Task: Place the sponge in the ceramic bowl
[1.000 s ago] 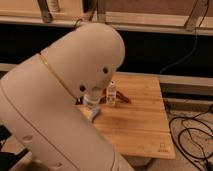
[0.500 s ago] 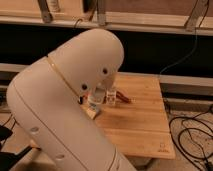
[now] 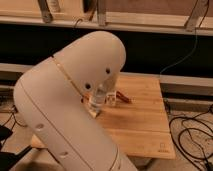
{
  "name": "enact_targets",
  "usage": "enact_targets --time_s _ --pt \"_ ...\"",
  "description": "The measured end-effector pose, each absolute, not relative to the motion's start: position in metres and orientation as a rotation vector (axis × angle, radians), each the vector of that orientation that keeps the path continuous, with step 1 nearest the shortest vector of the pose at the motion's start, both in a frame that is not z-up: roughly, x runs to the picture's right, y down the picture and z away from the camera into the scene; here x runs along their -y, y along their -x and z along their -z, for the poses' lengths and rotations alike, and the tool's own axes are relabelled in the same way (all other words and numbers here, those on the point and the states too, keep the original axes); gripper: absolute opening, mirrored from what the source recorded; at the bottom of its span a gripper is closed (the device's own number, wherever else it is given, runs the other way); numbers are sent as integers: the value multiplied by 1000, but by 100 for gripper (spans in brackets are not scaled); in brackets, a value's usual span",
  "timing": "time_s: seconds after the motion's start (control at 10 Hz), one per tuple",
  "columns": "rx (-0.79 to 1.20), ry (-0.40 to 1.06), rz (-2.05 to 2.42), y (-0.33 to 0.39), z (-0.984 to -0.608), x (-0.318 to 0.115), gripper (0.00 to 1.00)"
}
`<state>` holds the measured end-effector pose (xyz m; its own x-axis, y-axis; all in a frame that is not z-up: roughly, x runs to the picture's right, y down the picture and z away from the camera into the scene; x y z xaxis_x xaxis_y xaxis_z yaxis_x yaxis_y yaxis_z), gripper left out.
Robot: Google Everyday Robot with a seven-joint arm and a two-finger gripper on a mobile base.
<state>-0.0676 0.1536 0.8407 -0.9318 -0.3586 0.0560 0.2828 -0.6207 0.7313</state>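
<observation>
The gripper is concealed behind the white arm (image 3: 70, 95), so its state cannot be told. Beside the arm's edge, a small white bottle (image 3: 98, 100) and an orange-brown sliver (probably the ceramic bowl (image 3: 125, 98)) are seen on the wooden table (image 3: 145, 125); the sponge cannot be made out.

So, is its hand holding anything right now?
Hand: cannot be told. It is mostly hidden under the bend of the white arm, just above the wooden table.

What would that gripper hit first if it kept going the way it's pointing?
Probably the table right beneath: the gripper, peeking from under the arm, points down. Depth is unclear.
</observation>
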Motion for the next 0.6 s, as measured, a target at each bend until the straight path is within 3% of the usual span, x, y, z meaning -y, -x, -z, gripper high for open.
enact_targets --time_s 0.6 --pt "1083 -94 2610 71 -851 -151 80"
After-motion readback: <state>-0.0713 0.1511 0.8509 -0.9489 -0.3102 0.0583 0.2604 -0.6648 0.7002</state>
